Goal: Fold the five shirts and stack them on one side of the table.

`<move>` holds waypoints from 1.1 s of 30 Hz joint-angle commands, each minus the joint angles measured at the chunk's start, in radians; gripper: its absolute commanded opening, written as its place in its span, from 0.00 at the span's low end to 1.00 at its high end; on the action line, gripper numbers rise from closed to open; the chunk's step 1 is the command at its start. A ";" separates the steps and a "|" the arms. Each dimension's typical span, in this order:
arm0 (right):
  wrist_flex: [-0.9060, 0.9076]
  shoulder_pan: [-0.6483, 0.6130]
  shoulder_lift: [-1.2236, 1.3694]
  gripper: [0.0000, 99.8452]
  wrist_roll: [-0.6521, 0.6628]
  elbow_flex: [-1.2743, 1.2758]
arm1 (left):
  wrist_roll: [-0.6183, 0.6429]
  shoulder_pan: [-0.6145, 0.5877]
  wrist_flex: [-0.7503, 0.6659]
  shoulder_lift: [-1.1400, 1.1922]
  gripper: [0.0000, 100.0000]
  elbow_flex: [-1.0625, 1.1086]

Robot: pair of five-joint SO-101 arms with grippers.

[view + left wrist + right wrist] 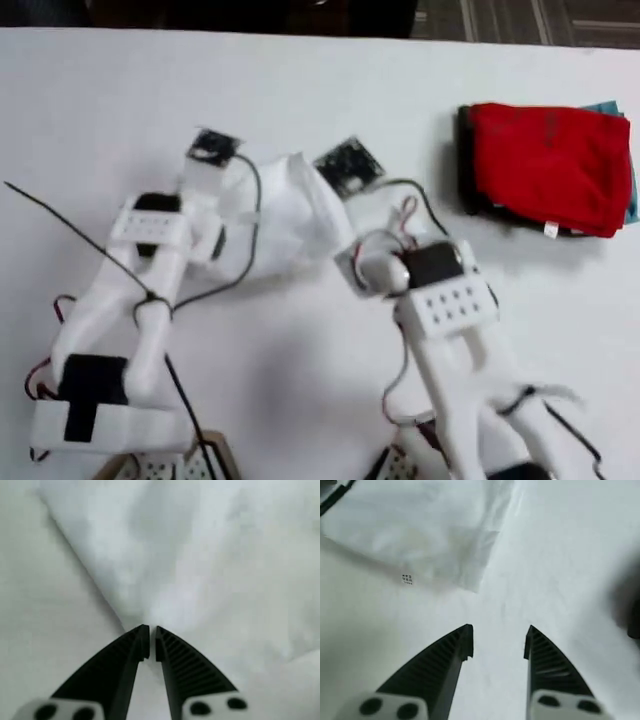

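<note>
Shirts are the matter here, and they lie in two places on the white surface (100, 90): a white shirt (295, 205) bunched near the middle, and a folded stack (545, 170) close to the right edge toward the far corner, a red shirt (555, 155) on top with darker and blue layers showing beneath, which I judge to be the finished pile kept clear of the working area; the left arm (150, 270) leans in from the near left edge and the right arm (450, 300) from the near right, both meeting at the loose garment so that it can be handled from two sides; the left hand (150, 630) is closed, its black fingertips nearly together on a pinch of the white shirt (200, 555), with creases fanning away from the grip, likely to lift or drag an edge over for a fold; the right hand (497, 630) stands open above bare surface, its jaws spread and holding nothing, just short of the white shirt (410, 525) where a hem corner and small tag lie, probably poised to take that side; the garment looks crumpled, not yet folded flat.
</note>
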 commanded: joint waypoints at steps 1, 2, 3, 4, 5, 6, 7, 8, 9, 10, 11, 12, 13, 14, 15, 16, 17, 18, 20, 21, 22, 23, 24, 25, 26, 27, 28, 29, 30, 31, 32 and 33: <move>-0.008 -0.004 0.153 0.17 -0.009 -0.163 | -0.006 -0.055 -0.032 -0.054 0.06 0.002; 0.004 -0.004 0.188 0.17 -0.009 -0.210 | -0.006 -0.061 -0.034 -0.054 0.06 0.002; 0.018 -0.005 0.220 0.17 -0.009 -0.261 | -0.005 -0.063 -0.034 -0.054 0.06 0.002; 0.039 -0.007 0.249 0.17 -0.009 -0.318 | -0.005 -0.063 -0.034 -0.054 0.06 0.002; 0.061 -0.016 0.280 0.17 -0.011 -0.376 | -0.003 -0.061 -0.034 -0.054 0.06 0.002; 0.084 -0.024 0.305 0.17 -0.011 -0.428 | -0.002 -0.061 -0.034 -0.054 0.06 0.001; 0.102 -0.035 0.331 0.17 -0.011 -0.476 | -0.002 -0.061 -0.034 -0.054 0.06 0.001; 0.116 -0.050 0.360 0.17 -0.011 -0.516 | -0.002 -0.061 -0.034 -0.054 0.06 0.001; 0.125 -0.064 0.394 0.17 -0.011 -0.542 | -0.002 -0.063 -0.034 -0.054 0.06 0.001; 0.130 -0.079 0.430 0.17 -0.011 -0.559 | -0.002 -0.064 -0.034 -0.054 0.06 0.001; 0.130 -0.090 0.469 0.17 -0.011 -0.565 | -0.002 -0.066 -0.034 -0.054 0.06 0.001; 0.128 -0.097 0.509 0.17 -0.011 -0.566 | -0.002 -0.066 -0.034 -0.054 0.06 0.001; 0.128 -0.102 0.550 0.17 -0.011 -0.566 | -0.003 -0.066 -0.034 -0.054 0.06 0.001; 0.128 -0.102 0.590 0.17 -0.011 -0.566 | -0.003 -0.066 -0.034 -0.054 0.06 0.001; 0.128 -0.101 0.625 0.17 -0.011 -0.566 | -0.003 -0.066 -0.034 -0.054 0.06 0.001; 0.128 -0.096 0.657 0.17 -0.011 -0.566 | -0.003 -0.066 -0.034 -0.054 0.06 0.001; 0.128 -0.091 0.685 0.17 -0.011 -0.566 | -0.003 -0.066 -0.034 -0.054 0.06 0.001; 0.128 -0.085 0.711 0.17 -0.011 -0.566 | -0.003 -0.066 -0.034 -0.054 0.06 0.001; 0.130 -0.081 0.762 0.17 -0.011 -0.566 | -0.003 -0.066 -0.034 -0.054 0.06 0.002; 0.131 -0.079 0.785 0.17 -0.011 -0.565 | -0.005 -0.066 -0.034 -0.054 0.06 0.002; 0.139 -0.077 0.806 0.17 -0.011 -0.563 | -0.005 -0.066 -0.034 -0.054 0.06 0.002; 0.147 -0.076 0.820 0.17 -0.011 -0.565 | -0.005 -0.066 -0.034 -0.054 0.06 0.002; 0.153 -0.073 0.832 0.17 -0.011 -0.571 | -0.005 -0.066 -0.034 -0.054 0.06 0.002; 0.159 -0.073 0.835 0.17 -0.011 -0.582 | -0.005 -0.066 -0.034 -0.052 0.06 0.002; 0.168 -0.073 0.829 0.17 -0.011 -0.601 | -0.005 -0.066 -0.034 -0.052 0.06 0.002; 0.186 -0.073 0.817 0.17 -0.011 -0.631 | -0.005 -0.066 -0.034 -0.052 0.06 0.002; 0.209 -0.073 0.802 0.17 -0.011 -0.669 | -0.005 -0.066 -0.034 -0.052 0.06 0.002; 0.237 -0.073 0.782 0.17 -0.011 -0.713 | -0.005 -0.066 -0.034 -0.052 0.06 0.002; 0.268 -0.074 0.759 0.17 -0.011 -0.763 | -0.005 -0.066 -0.034 -0.052 0.06 0.001; 0.297 -0.074 0.739 0.17 -0.011 -0.815 | -0.005 -0.066 -0.034 -0.052 0.06 0.001; 0.318 -0.074 0.720 0.17 -0.011 -0.867 | -0.005 -0.066 -0.034 -0.052 0.06 0.001; 0.331 -0.071 0.711 0.17 -0.011 -0.919 | -0.005 -0.066 -0.032 -0.052 0.06 0.001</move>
